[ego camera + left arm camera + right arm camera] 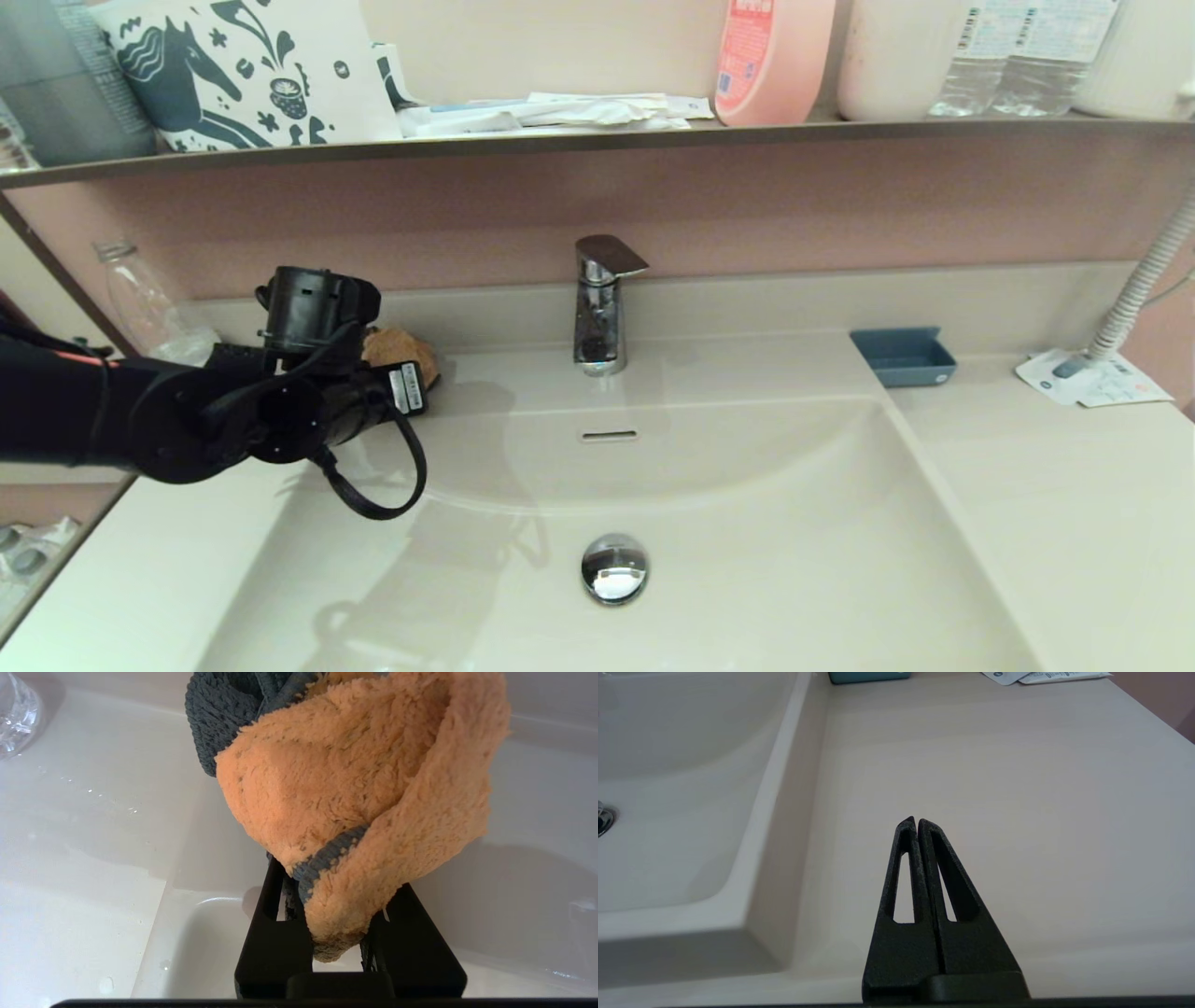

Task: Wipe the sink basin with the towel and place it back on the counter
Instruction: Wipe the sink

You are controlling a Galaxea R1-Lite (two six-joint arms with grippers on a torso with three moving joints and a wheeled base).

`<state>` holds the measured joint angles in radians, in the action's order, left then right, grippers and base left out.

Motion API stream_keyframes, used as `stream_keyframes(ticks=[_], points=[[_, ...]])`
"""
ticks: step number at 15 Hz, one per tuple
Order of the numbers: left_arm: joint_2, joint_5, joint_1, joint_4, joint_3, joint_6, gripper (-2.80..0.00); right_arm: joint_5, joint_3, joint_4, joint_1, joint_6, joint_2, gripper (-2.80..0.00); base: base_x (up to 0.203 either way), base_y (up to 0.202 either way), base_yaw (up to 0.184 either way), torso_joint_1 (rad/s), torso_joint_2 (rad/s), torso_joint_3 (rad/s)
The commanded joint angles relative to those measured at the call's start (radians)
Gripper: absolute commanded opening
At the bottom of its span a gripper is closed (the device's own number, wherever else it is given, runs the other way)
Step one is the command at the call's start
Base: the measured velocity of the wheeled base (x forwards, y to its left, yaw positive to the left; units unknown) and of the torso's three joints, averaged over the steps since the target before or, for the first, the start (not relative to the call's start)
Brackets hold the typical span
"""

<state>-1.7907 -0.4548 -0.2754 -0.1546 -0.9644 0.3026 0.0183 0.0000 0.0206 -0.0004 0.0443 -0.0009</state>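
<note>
My left gripper [385,371] hangs at the back left corner of the sink basin [747,523], shut on the towel [403,347]. In the left wrist view the towel [355,779] is a fluffy orange wad with grey-blue knit edging, bulging out past the black fingers [273,914] that pinch its lower fold. The glossy basin corner [205,942] lies beneath it. My right gripper [915,821] is shut and empty, hovering over the counter [994,765] to the right of the basin [668,812]; it is outside the head view.
A chrome faucet [602,303] stands behind the basin, with the drain plug [613,567] in its floor. On the counter [1046,504] sit a blue tray [904,357] and a paper leaflet [1092,378]. A clear bottle [149,308] stands far left. The shelf [597,140] overhangs.
</note>
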Motion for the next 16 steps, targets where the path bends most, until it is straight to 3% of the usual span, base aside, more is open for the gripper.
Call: stream_keyframes(ticks=[1, 6, 12, 16], points=[[-0.026, -0.005, -0.054, -0.018, -0.036, 0.005, -2.8, 0.0, 0.0, 0.0, 0.0, 0.0, 0.001, -2.8, 0.0, 0.0, 0.0, 0.0, 0.0, 0.0], [-0.138, -0.111, -0.238, -0.015, -0.141, 0.04, -2.8, 0.0, 0.0, 0.001, -0.001, 0.0, 0.001, -2.8, 0.0, 0.0, 0.0, 0.0, 0.0, 0.0], [-0.169, -0.223, -0.387, -0.003, -0.2, 0.082, -2.8, 0.0, 0.0, 0.001, 0.0, 0.0, 0.001, -2.8, 0.0, 0.0, 0.0, 0.0, 0.0, 0.0], [-0.143, -0.232, -0.45, 0.12, -0.188, 0.194, -2.8, 0.0, 0.0, 0.001, -0.001, 0.0, 0.001, -2.8, 0.0, 0.0, 0.0, 0.0, 0.0, 0.0]])
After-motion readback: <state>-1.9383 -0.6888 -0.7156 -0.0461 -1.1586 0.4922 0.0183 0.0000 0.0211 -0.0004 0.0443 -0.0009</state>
